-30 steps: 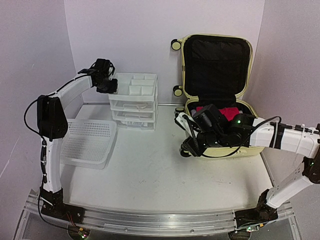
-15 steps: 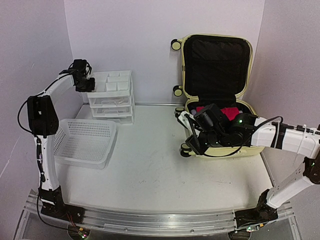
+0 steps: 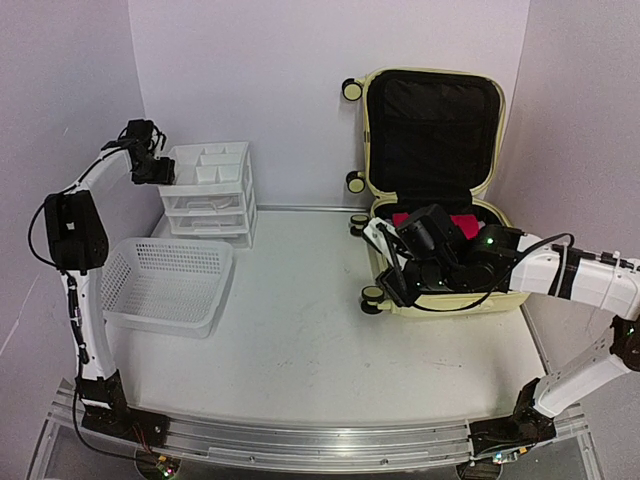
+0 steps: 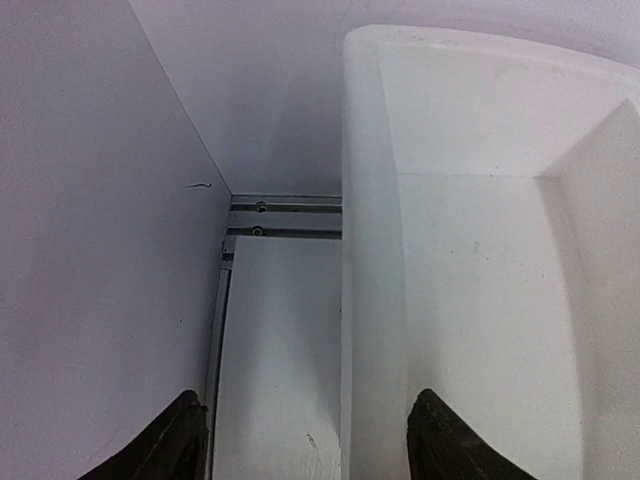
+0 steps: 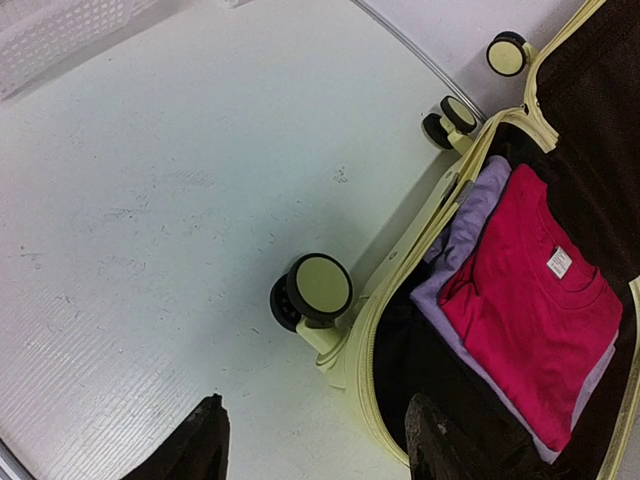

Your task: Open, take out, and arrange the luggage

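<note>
Suitcase [image 3: 430, 130] lies open for unpacking, so my right pincer [image 5: 315, 425] hangs wide and empty over its rim, left pincer [image 4: 305, 420] parted astride the drawers [image 4: 370, 250].

The left arm [image 3: 95, 176] is reaching up and back, elbow bent; the left gripper [image 4: 305, 448] is holding its jaws apart. The right arm [image 3: 560, 272] is stretching low toward the left; the right gripper [image 5: 322, 445] is pointing downward, jaws spread, gripping nothing.

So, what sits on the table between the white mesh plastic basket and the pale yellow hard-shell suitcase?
Nothing: the top external view shows bare white table between the white mesh basket and the pale yellow suitcase.
</note>
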`<state>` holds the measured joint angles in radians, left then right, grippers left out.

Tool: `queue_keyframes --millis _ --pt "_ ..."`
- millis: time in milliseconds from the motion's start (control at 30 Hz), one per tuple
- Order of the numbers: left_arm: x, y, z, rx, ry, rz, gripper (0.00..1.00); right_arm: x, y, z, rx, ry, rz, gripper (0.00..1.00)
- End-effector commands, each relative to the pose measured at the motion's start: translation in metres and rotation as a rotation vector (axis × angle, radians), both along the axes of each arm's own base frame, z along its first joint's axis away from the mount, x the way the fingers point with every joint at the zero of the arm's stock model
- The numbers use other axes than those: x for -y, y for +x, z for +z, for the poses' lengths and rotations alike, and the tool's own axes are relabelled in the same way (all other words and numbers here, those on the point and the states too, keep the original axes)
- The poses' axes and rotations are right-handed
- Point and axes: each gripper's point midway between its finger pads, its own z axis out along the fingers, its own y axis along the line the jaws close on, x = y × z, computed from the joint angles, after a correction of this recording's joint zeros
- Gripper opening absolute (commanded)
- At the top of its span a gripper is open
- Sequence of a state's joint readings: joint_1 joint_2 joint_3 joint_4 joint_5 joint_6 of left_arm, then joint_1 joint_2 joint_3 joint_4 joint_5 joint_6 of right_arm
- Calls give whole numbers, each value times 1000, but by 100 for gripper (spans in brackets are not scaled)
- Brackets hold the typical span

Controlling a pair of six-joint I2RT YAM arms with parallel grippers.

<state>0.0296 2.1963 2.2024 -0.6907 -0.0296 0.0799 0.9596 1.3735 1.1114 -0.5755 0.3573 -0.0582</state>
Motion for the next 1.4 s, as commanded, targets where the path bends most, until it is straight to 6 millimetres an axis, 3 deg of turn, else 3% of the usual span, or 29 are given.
queue_keyframes --millis 0,133,233,300,433,633,733,900,1133,1367 --pt "11 -45 82 99 -135 27 77 2 6 16 38 37 -25 60" --pt "41 -94 103 90 -352 -14 80 -1 8 10 27 34 -21 62" --pt "66 -129 98 41 -448 -82 79 -4 9 5 18 37 -11 62" --pt "73 -156 87 8 -476 -78 79 -5 11 2 13 35 -11 62" --pt "96 -207 47 -93 -508 -103 78 -6 11 -3 5 44 -8 63" --pt "151 -260 -46 -342 -493 -169 80 -12 16 -9 -9 52 6 64" --pt "174 -268 -85 -448 -532 -186 81 -19 17 -8 -17 62 24 64" --pt "209 -269 -115 -522 -548 -216 80 -17 15 -3 -13 81 25 64" --pt "285 -264 -128 -562 -663 -270 71 -2 8 -5 -5 84 -7 65" --pt "386 -239 -123 -541 -803 -342 70 9 5 1 21 90 -23 65"
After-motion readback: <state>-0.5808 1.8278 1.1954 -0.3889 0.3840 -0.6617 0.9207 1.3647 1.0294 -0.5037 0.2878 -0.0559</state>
